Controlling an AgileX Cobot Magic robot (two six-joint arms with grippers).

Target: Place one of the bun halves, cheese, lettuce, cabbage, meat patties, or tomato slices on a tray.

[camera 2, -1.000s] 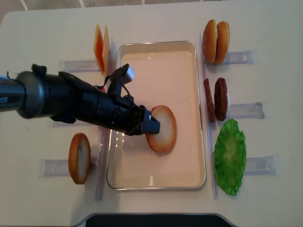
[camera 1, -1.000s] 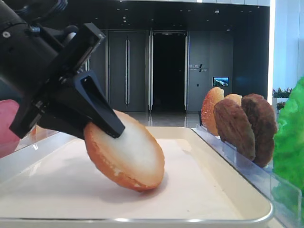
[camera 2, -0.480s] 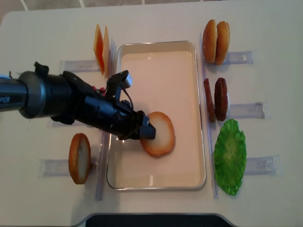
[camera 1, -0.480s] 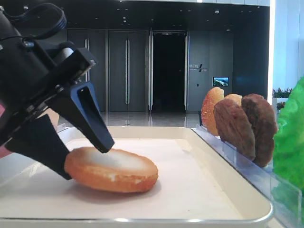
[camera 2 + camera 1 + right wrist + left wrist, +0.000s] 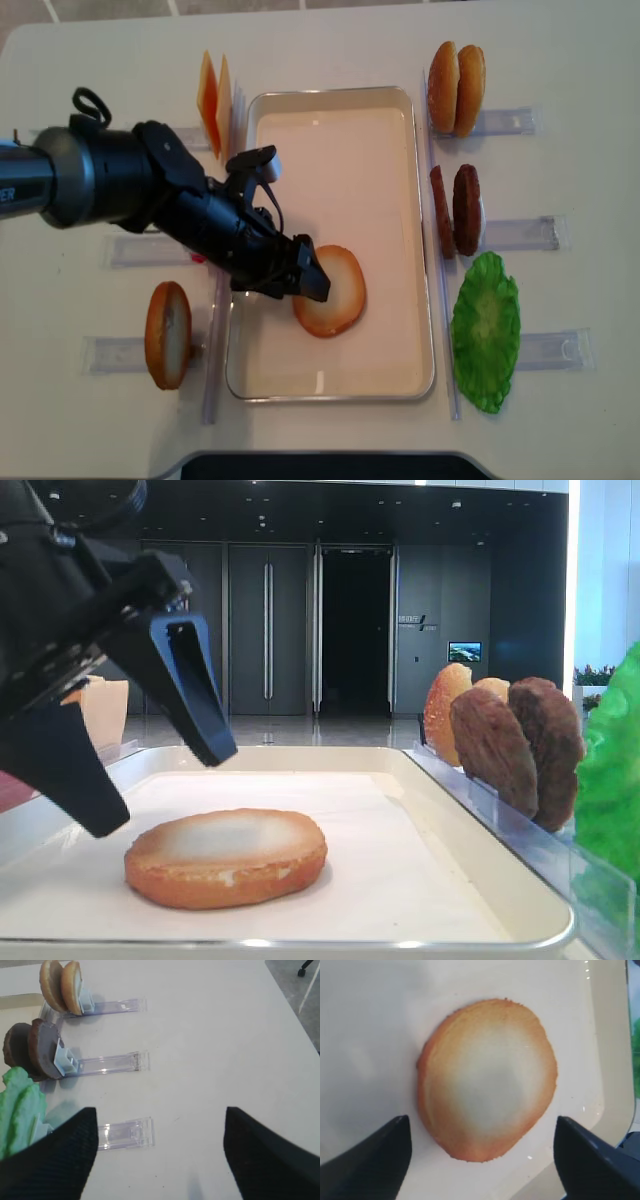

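Note:
One bun half (image 5: 332,292) (image 5: 226,858) (image 5: 487,1077) lies flat on the cream tray (image 5: 340,160), pale face up. My left gripper (image 5: 285,282) (image 5: 160,790) (image 5: 481,1122) hovers just above its left edge, open, both fingers clear of the bread. My right gripper (image 5: 160,1115) is open over bare table with nothing in it. Racks hold two more bun halves (image 5: 456,88), meat patties (image 5: 455,210), lettuce (image 5: 486,330), cheese (image 5: 213,105) and a single bun half (image 5: 168,334). The left arm covers the tomato slices. No cabbage is in view.
Clear plastic racks (image 5: 520,232) flank the tray on both sides. The lettuce rack (image 5: 125,1134) lies just left of the right gripper. The tray's raised rim (image 5: 480,820) stands between the bun half and the patties (image 5: 515,745).
The left gripper opened and let go of the bun half, which dropped from a tilt to lie flat on the tray. The fingers are now clear of it.

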